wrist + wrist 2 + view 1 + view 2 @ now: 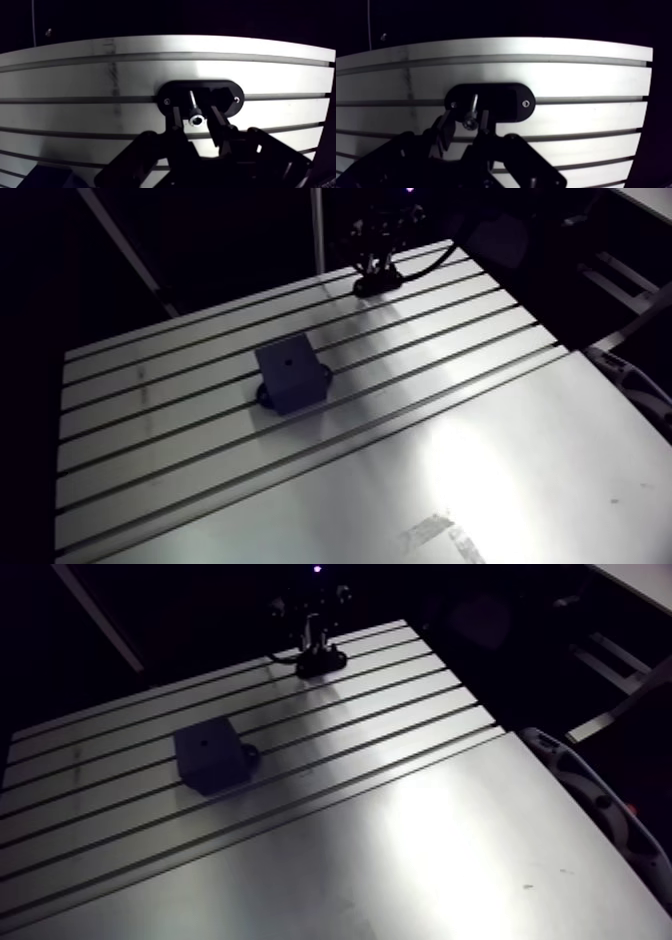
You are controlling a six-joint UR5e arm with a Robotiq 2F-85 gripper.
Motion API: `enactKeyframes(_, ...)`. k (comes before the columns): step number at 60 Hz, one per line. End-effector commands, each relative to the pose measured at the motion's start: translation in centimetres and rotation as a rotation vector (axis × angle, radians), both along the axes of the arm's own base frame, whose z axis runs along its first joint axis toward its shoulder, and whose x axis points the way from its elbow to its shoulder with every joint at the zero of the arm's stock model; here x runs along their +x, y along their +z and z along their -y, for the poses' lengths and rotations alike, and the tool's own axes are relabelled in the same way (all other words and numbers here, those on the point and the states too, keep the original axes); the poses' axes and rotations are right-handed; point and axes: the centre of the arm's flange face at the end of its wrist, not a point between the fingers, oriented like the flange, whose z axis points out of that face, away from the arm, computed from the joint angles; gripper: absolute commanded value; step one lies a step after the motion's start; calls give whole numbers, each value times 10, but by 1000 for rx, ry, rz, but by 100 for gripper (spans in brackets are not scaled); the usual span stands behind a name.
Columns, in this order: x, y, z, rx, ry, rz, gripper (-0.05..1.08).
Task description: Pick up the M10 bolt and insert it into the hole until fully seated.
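A steel M10 bolt stands in a black oval holder at the far end of the slotted table, its socket head towards the wrist camera. My gripper hangs right over the holder with one finger on each side of the bolt's head. A narrow gap shows on both sides, so it is open. In the arm view the gripper sits above the holder. A dark cube block with a small hole in its top face stands mid-table, well apart from the gripper.
The slotted aluminium table gives way to a smooth plate on the near side, with pale tape marks on it. The table's far edge lies just beyond the holder. A grey upright post stands behind it.
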Motion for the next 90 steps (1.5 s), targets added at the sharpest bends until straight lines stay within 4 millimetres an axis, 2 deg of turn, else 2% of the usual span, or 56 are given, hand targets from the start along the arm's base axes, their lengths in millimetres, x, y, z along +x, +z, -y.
enactKeyframes(1, 0, 0, 0, 7, 0, 3, 62)
enactKeyframes(71, 4, -5, 1, 2, -2, 13, 66)
enactKeyframes(90, 5, -2, 1, 4, -3, 11, 71)
